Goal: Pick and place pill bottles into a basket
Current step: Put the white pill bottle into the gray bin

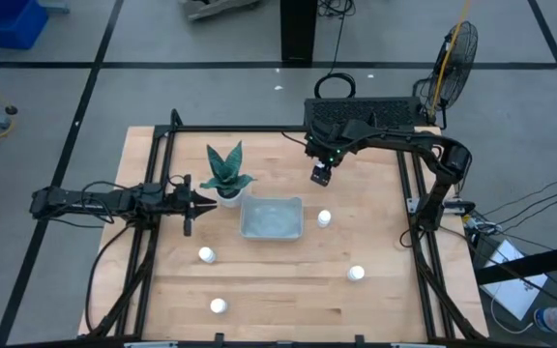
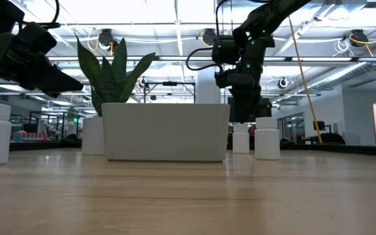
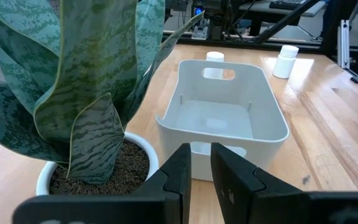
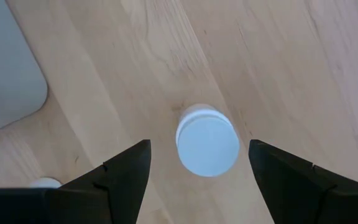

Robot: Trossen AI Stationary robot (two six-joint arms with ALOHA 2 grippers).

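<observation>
Between spread right fingers [image 4: 199,163], pill bottle [image 4: 207,145], seemingly below

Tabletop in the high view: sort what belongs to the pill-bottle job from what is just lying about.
Belongs to the job:
- basket
- four pill bottles in view: beside the basket, front right, front left, nearest the front edge
- right pincer, open, behind the bottle beside the basket

Just lying about:
- potted plant, with the shut left pincer beside it
- fan on the floor

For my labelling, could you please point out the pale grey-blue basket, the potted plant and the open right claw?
Pale grey-blue plastic basket [image 1: 298,230]: high view, right rim.
Green spiky potted plant [image 1: 226,170]: high view, leaves.
Open right claw [image 4: 199,167]: right wrist view, midway between fingertips.
</observation>
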